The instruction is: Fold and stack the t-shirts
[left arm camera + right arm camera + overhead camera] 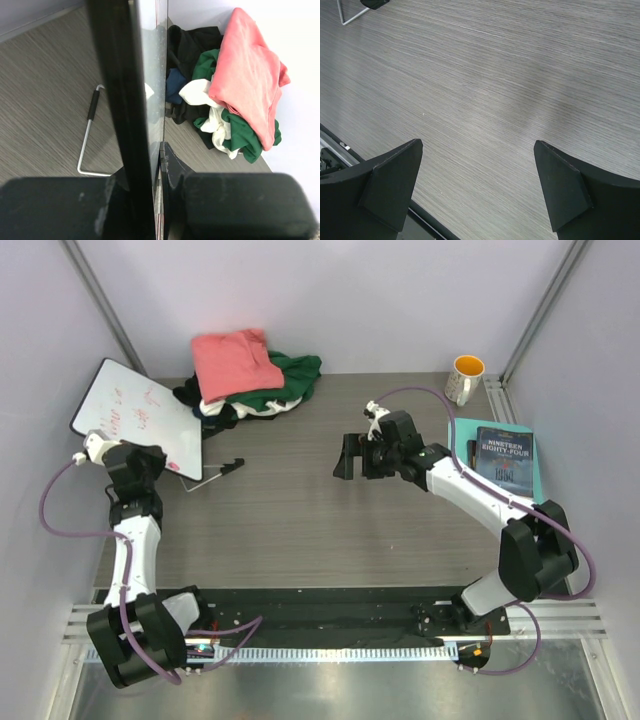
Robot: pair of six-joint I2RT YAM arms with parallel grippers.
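Left pincer (146, 182): closed tight on edge of white board (140, 415), one finger on each face. Board rigid, flat, glossy, red scribbles, propped tilted on bent wire leg (214, 473) with black sleeve.

Right pincer (477, 190): jaws wide apart, holding nothing, above bare tabletop (300, 530) well right of board; fingers matte black, wedge-shaped. Tabletop grey, fine wood grain.

T-shirts (250, 385): soft crumpled heap just beyond board's far right corner. Salmon-pink shirt (247, 75) on top, roughly folded; dark green (240, 132), white (200, 92), black (192, 42) bunched beneath.

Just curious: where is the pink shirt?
In the overhead view, the pink shirt lies atop the clothes pile at the table's far edge, left of centre, beside the whiteboard.
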